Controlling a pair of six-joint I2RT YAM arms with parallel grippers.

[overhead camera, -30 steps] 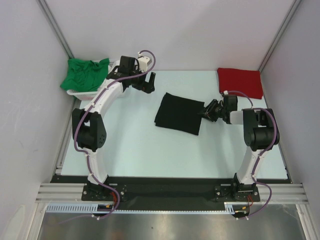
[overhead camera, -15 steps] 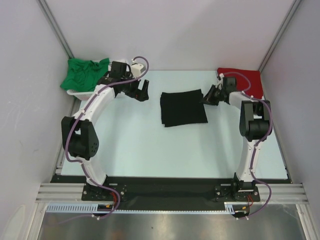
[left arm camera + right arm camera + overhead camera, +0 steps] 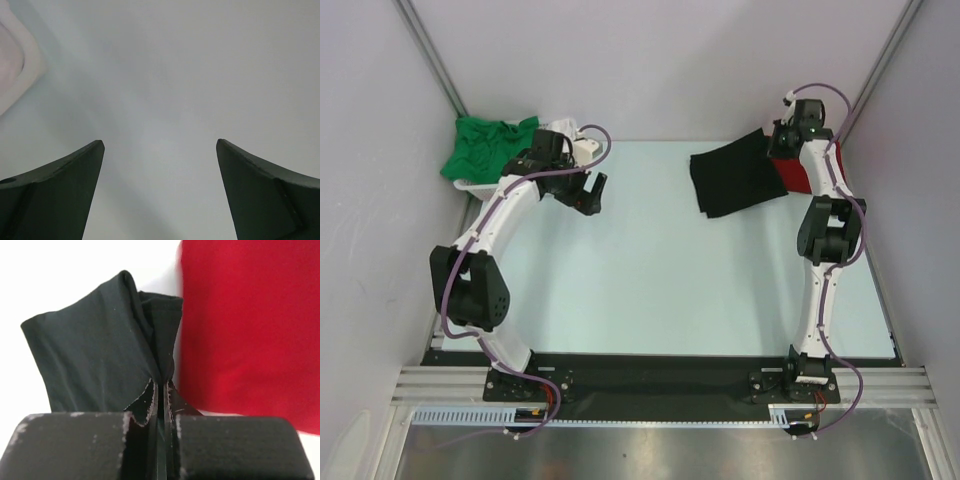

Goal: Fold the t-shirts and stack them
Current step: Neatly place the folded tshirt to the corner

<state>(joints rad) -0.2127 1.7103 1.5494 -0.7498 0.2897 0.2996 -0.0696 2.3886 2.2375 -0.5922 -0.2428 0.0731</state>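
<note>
At the far right of the bench point(image 3: 640, 290), the right claw point(image 3: 161, 390) was pinching a bunched edge of the one black t-shirt point(image 3: 735, 178), which touched the one red t-shirt point(image 3: 245, 335). The left claw point(image 3: 588, 192) hung spread over bare bench near the basket point(image 3: 470, 186) with the one green t-shirt point(image 3: 485, 148). Half a second earlier the black one lay flat mid-bench.

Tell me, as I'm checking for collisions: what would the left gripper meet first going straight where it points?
Probably the table: only its surface shows ahead of the open left gripper, with the basket off to one side.
</note>
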